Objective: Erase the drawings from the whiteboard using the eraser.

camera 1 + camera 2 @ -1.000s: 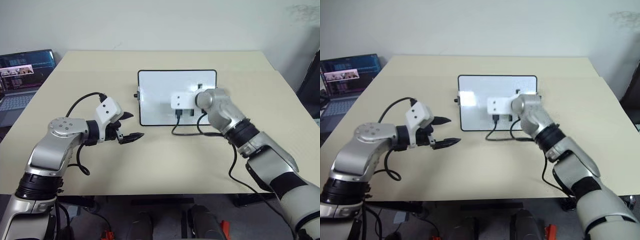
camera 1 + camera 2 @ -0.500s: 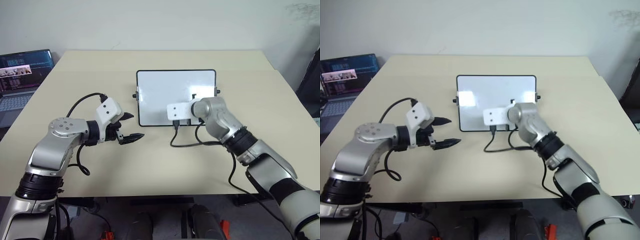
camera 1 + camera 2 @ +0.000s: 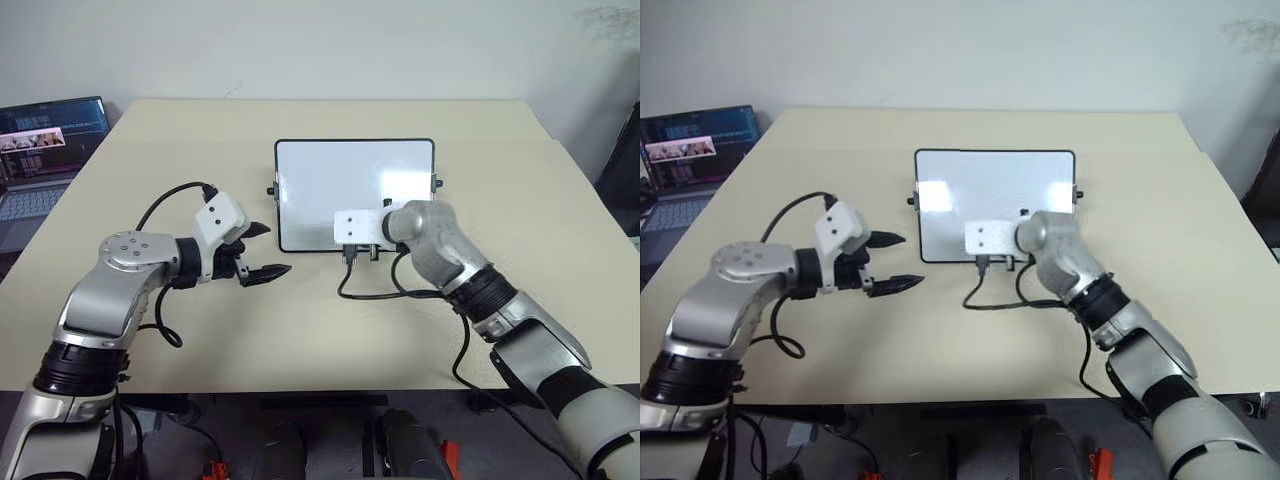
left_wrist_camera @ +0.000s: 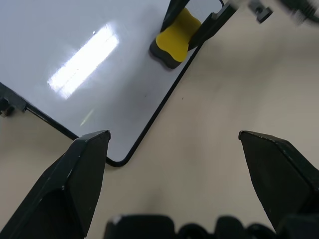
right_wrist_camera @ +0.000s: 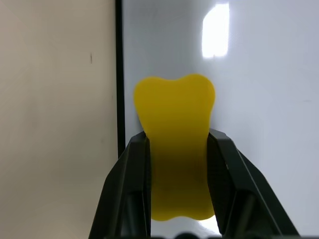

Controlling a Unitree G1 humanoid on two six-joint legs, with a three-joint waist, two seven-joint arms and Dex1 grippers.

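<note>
The whiteboard (image 3: 340, 180) lies flat at the middle of the table, glossy white in a thin black frame. The drawings are out of view; the board's bare surface looks plain white. My right gripper (image 5: 174, 142) is shut on the yellow eraser (image 5: 174, 124), whose black underside rests on the board just inside a frame edge. In the left wrist view the eraser (image 4: 174, 37) sits near the board's corner. In the head view the right gripper (image 3: 362, 245) is over the board's near edge. My left gripper (image 3: 272, 250) hovers open and empty over the table left of the board.
An open laptop (image 3: 45, 140) stands off the table's far left corner. A black cable (image 3: 375, 292) from the right wrist loops on the beige table (image 3: 300, 330) in front of the board. A dark object (image 3: 625, 170) stands past the right edge.
My right gripper has pulled the eraser back across the board to its near edge, a little leftward, and turned. The left arm has stayed put.
</note>
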